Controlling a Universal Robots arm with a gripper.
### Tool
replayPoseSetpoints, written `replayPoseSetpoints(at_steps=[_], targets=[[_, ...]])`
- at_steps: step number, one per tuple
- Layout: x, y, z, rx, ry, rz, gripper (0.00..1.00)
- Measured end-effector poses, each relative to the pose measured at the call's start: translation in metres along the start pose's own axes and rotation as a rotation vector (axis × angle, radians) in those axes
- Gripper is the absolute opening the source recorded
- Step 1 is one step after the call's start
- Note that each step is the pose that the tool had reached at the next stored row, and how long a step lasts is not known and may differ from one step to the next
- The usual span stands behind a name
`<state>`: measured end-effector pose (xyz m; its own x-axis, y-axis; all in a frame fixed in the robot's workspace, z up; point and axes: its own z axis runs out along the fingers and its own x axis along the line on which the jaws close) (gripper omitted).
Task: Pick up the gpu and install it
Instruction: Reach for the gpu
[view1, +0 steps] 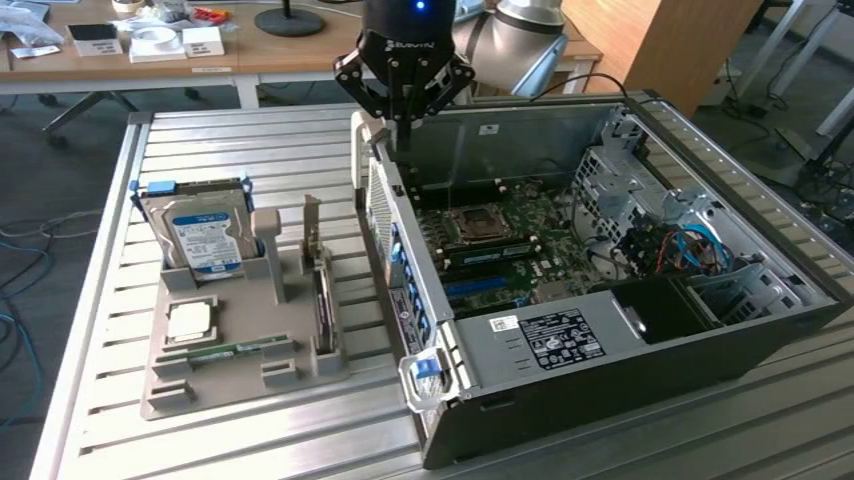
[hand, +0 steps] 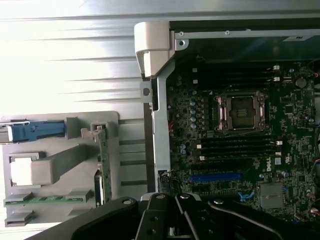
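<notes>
The hand (view1: 399, 128) hangs over the far end of the open case (view1: 747, 330), above the case wall (view1: 400, 260) on the exterior view's left. Its fingers are pressed together and hold nothing. In the wrist view the hand (hand: 175, 202) shows as dark linkages over the edge of the motherboard (hand: 240, 150).

The gpu (view1: 324, 310) is not in the hand. It stands on edge in a slot of the grey holder (view1: 227, 385), which lies on the slatted metal surface (view1: 200, 140) to the exterior view's left of the case. The card's pale bracket (view1: 312, 225) rises at its far end. In the wrist view the gpu (hand: 104, 160) shows edge-on, green, just beside the case wall.

The holder also carries a hard drive (view1: 207, 235) with a blue-white label, upright at the far left, a square chip (view1: 190, 320) lying flat nearer, and a slim green RAM stick (view1: 240, 350) near the front.

The case wall stands between the gpu and the motherboard (view1: 507, 240). On the board are an open CPU socket (view1: 478, 222), dark memory slots and a blue slot (hand: 215, 176). A grey box with a white label (view1: 561, 335) fills the near end of the case, and cables (view1: 681, 250) bunch at its right.
</notes>
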<state>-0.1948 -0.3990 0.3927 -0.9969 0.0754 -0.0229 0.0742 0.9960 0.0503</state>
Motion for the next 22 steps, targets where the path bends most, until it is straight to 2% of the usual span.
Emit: replayPoseSetpoints(at_steps=[22], targets=[[0.027,-0.0021,-0.0005,0.0,0.0,0.0,0.11]])
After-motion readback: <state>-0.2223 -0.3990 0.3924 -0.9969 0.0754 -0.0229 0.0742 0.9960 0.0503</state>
